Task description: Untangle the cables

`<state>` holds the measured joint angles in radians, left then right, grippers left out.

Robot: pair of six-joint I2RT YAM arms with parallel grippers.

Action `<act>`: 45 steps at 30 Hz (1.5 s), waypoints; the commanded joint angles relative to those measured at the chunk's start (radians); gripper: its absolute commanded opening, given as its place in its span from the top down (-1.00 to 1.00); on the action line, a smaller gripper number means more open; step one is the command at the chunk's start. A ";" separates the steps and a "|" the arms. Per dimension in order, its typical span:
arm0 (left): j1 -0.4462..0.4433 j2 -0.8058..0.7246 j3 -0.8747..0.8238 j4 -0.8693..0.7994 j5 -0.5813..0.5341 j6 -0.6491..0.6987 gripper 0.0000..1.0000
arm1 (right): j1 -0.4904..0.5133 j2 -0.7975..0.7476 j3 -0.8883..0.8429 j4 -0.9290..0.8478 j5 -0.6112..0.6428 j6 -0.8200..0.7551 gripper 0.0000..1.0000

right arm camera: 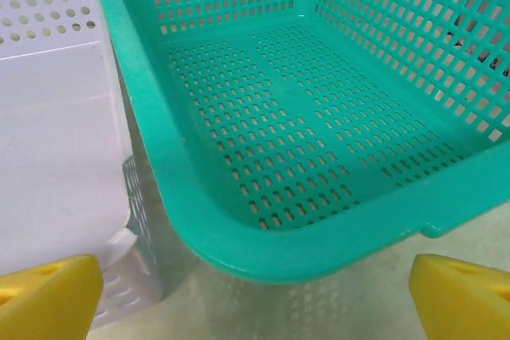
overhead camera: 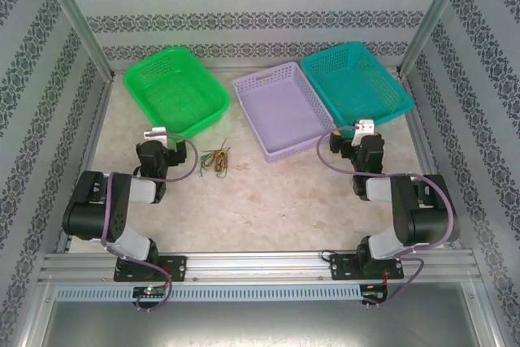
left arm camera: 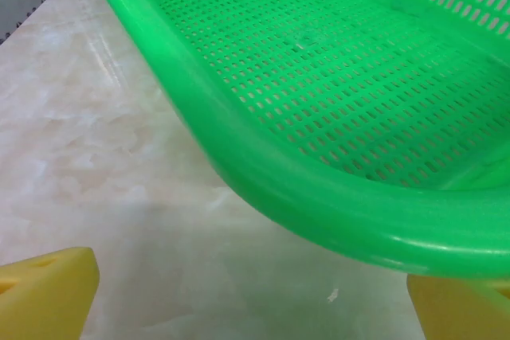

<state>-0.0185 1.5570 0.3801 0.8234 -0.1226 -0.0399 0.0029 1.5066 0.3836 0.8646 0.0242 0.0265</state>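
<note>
The cables [overhead camera: 216, 158] lie bunched on the surface [overhead camera: 268, 201] just beside the green basket [overhead camera: 175, 91], off its near corner. Our left pincer [left arm camera: 251, 288] hangs spread wide at that basket's rim, and the right pincer [right arm camera: 255, 284], well apart from it, is spread too. Reaching over, we risk clipping the rim, or pinching several strands together and tightening the tangle

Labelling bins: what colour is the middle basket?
Middle basket: pale lilac, clearest from top external.

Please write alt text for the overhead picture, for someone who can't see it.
A tangle of red, green and yellow cables lies on a pale table, near the left gripper. Behind stand a green basket, a lilac basket and a teal basket.
</note>
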 commanded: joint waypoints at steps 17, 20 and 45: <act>0.002 0.002 0.017 0.036 0.014 0.009 -0.99 | 0.005 0.000 0.005 0.019 -0.014 0.001 -0.96; 0.002 0.000 0.017 0.036 0.014 0.009 -0.99 | 0.005 0.001 0.004 0.019 -0.014 0.000 -0.96; -0.061 -0.824 0.381 -1.374 -0.193 -0.709 -0.99 | 0.170 -0.714 0.310 -1.034 -0.061 0.913 -0.71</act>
<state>-0.0723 0.7166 0.6552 -0.0769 -0.3420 -0.4397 0.1818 0.7387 0.7734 0.0250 0.2192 0.6712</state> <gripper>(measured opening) 0.995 0.919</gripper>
